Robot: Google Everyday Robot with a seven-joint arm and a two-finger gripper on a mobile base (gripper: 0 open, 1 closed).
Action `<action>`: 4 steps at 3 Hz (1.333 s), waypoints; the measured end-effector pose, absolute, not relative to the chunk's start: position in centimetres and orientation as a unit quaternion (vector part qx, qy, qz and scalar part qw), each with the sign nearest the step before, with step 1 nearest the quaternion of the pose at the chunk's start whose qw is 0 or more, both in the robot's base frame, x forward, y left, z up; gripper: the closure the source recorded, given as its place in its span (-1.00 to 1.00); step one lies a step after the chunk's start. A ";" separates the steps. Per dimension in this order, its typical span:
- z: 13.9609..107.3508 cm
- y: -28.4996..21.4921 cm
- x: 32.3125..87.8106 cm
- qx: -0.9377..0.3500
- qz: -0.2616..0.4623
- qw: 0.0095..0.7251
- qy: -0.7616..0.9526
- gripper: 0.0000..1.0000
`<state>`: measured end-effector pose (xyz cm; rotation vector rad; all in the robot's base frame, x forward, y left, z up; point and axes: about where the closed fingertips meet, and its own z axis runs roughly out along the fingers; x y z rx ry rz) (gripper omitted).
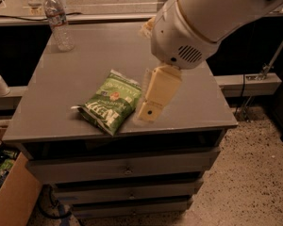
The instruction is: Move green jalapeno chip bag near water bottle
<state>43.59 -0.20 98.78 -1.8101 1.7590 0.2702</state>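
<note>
Grey cabinet top (85,60) — hand (147,115) slants down beside chip bag (111,102).

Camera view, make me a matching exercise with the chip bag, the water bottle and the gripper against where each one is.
1. green jalapeno chip bag
2. water bottle
3. gripper

A. upright at the far left corner of the table
B. just right of the bag, near the front edge
C. lying flat, front centre of the table

Pairs: 1-C, 2-A, 3-B.

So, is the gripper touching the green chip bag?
Cannot tell. In the camera view the gripper is close beside the green chip bag, but neither gap nor contact shows plainly.
</note>
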 end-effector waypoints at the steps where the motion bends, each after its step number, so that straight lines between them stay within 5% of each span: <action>1: 96.5 -1.8 45.5 -0.682 0.108 0.299 0.658 -1.00; 4: 87.9 0.1 52.5 -0.693 0.159 0.286 0.642 -1.00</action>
